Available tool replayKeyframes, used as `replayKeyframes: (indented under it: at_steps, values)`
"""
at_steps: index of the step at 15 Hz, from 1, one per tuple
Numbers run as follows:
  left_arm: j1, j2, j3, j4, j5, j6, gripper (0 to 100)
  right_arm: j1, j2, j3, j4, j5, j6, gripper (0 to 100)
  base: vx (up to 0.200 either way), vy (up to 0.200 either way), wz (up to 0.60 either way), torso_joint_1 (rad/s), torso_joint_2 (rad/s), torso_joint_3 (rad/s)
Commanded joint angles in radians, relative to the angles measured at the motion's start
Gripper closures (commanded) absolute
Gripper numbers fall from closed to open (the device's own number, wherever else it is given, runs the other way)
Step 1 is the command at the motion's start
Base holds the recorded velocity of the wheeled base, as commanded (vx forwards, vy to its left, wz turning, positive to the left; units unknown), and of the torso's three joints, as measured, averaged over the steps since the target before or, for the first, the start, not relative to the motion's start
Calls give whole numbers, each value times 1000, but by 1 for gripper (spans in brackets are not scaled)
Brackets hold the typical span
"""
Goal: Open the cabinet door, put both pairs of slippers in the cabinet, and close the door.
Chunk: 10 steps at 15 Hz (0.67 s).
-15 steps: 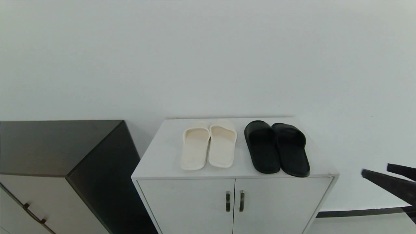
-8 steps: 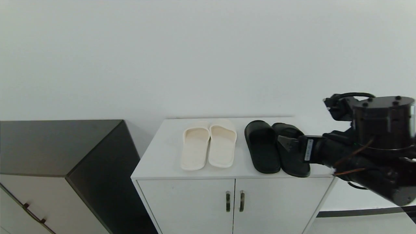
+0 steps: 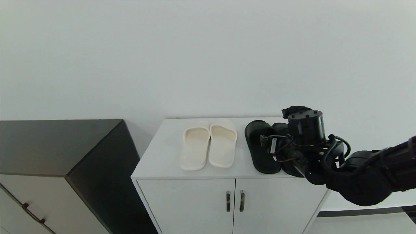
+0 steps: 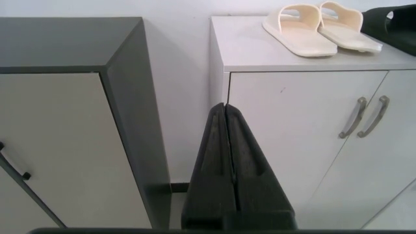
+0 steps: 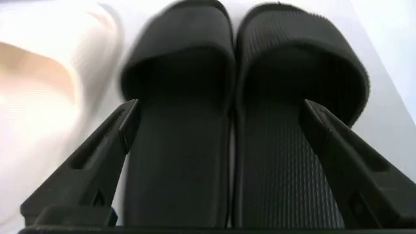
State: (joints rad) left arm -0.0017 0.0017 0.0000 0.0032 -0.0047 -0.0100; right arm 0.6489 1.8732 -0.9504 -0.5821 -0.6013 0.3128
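The white cabinet (image 3: 162, 156) has both doors shut, with two metal handles (image 3: 234, 201) at the middle seam. On its top lie a cream pair of slippers (image 3: 208, 148) and a black pair of slippers (image 3: 261, 152) side by side. My right gripper (image 3: 284, 148) hovers over the heel end of the black pair (image 5: 182, 143), open wide, one finger above each slipper (image 5: 221, 107). My left gripper (image 4: 226, 110) is shut and empty, held back from the cabinet's left edge, apart from the handles (image 4: 364, 117).
A dark-topped cabinet (image 3: 48, 143) with pale drawer fronts stands close to the left of the white one, a narrow gap between them. A white wall rises right behind both. A dark skirting strip (image 3: 357, 213) runs along the floor at the right.
My right arm has swung in from the right edge and moved left, arriving over the black slippers. Slippers and doors have not moved.
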Motion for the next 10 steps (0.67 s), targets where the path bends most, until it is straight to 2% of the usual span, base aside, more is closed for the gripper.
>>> replayKeyframes:
  at_steps: [1, 5, 10]
  values:
    - [0, 0, 0, 0, 0, -1, 100, -20, 69, -11, -30, 1, -18, 0, 0, 0, 0, 0, 0, 0]
    - [0, 0, 0, 0, 0, -1, 100, -63, 146, -57, -117, 6, -83, 0, 0, 0, 0, 0, 0, 0]
    - [0, 0, 0, 0, 0, -2, 100, -89, 216, -134, -117, 11, -89, 0, 0, 0, 0, 0, 0, 0]
